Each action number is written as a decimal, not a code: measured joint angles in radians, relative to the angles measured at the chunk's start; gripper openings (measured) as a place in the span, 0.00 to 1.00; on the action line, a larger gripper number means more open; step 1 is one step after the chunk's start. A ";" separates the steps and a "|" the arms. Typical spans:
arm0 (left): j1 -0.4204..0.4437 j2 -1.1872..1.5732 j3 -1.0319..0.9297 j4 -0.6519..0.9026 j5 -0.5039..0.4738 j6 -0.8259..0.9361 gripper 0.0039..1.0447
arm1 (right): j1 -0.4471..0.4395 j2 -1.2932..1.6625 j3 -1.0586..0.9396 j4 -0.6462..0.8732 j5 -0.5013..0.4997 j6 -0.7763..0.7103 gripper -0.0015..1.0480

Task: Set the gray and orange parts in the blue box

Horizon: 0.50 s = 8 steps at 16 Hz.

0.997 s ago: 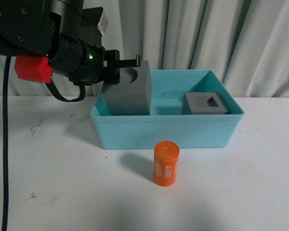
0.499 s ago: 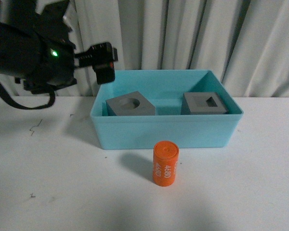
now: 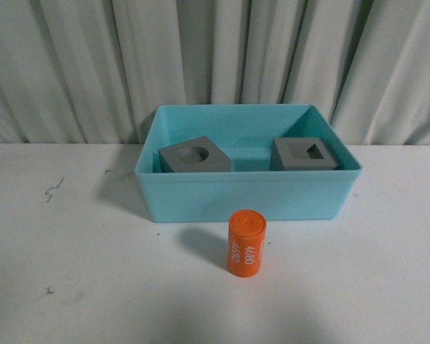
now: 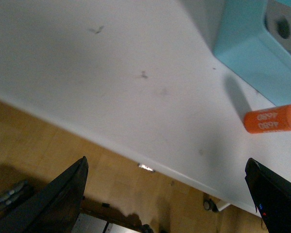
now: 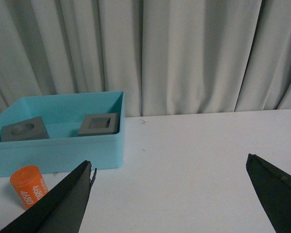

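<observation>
Left gripper (image 4: 167,161) gone from the front view; gray cube with round recess (image 3: 194,156) deposited.
One second ago the gripper held this cube raised over the 9 o'clock end of the blue box (image 3: 247,193). The cube now lies released inside that end, recess up, and the gripper has withdrawn toward 9 o'clock, jaws spread.

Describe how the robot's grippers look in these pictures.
Only the wrist views show them. The left gripper has plain black wedge-shaped fingers; one bears tiny blue and red dots. The right gripper has matching black fingers. A thin black cable is visible beside its left finger.
</observation>
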 joint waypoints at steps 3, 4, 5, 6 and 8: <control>-0.003 -0.241 -0.021 -0.107 -0.010 -0.031 0.94 | 0.000 0.000 0.000 0.001 0.000 0.000 0.94; -0.002 -0.232 -0.021 -0.117 -0.013 -0.032 0.94 | 0.000 0.000 0.000 0.000 0.000 0.000 0.94; -0.020 -0.277 -0.073 0.039 -0.055 0.012 0.89 | 0.000 0.000 0.000 0.000 0.000 0.000 0.94; -0.060 -0.426 -0.185 0.227 -0.116 0.140 0.79 | 0.000 0.000 0.000 -0.001 0.000 0.000 0.94; -0.063 -0.550 -0.259 0.457 -0.134 0.414 0.55 | -0.001 0.000 0.000 0.001 -0.001 0.000 0.94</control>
